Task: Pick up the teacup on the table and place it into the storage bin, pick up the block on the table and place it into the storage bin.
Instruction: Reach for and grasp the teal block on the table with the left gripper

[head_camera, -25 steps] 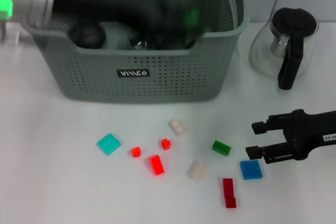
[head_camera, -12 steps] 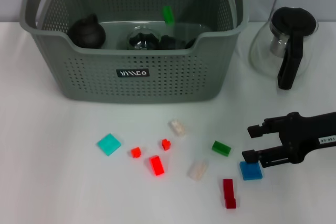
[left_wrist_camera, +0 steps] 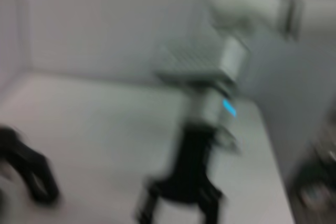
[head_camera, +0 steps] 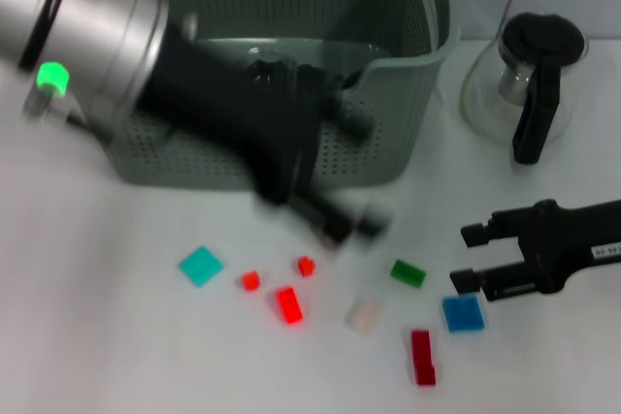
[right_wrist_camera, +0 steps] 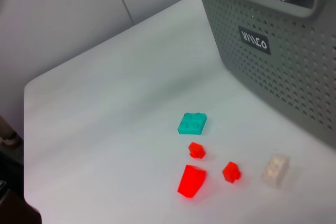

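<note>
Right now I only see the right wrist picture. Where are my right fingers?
Observer: The right gripper is over the table with its fingers open, right beside a blue block.
Operator: Are there more blocks I can't see?
Observer: Yes, a green block and a dark red block lie close to the blue one.
Operator: Where's the other arm?
Observer: The left gripper is in front of the storage bin, high over the table.
</note>
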`<state>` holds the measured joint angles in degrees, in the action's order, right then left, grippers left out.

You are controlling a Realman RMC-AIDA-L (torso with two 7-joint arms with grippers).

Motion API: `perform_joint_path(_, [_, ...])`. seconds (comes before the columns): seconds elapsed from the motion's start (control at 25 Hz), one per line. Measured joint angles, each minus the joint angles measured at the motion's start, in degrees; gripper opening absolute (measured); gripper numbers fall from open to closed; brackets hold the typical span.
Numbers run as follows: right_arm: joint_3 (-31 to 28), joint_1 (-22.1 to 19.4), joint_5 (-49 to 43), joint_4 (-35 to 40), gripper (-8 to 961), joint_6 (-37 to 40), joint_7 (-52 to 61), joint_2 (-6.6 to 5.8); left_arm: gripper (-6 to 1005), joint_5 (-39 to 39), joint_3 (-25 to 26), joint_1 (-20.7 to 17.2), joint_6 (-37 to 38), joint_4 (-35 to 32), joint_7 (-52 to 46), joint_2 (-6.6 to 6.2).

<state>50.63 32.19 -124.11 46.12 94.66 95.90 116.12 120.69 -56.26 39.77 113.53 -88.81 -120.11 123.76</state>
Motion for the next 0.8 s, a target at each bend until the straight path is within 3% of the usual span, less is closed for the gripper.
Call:
perform_joint_path(0.16, [-0.1,0.1,0.0,0.0,795,-0.1,0.1,-0.05,951,6.0,-11.9,-7.9,-0.2,-6.2,-3.6,0.28])
perform_joint_path(0.32, [-0.1,0.2,0.0,-0.1,794,-0.2,0.2,-0.03,950,18.7,-20.4,-11.0,-6.3,-5.5,-11.0,0.55])
perform_joint_path(0.6, [0.0,0.2,-0.1,-0.2,794,-0.4,0.2,0.00,949,37.2,-30.5,-10.0,-20.0,1.7,-26.8,0.57])
perform_joint_path(0.68, [0.1,0.2,-0.1,-0.3,794,-0.5,0.2,0.00,948,42.1,-35.6,-8.3,-24.3,6.6,-32.3,0.34])
perform_joint_path(0.8, [0.1,0.2,-0.1,-0.7,795,-0.5,0.1,-0.02,948,42.7,-37.6,-6.8,-26.5,10.9,-34.2,0.24])
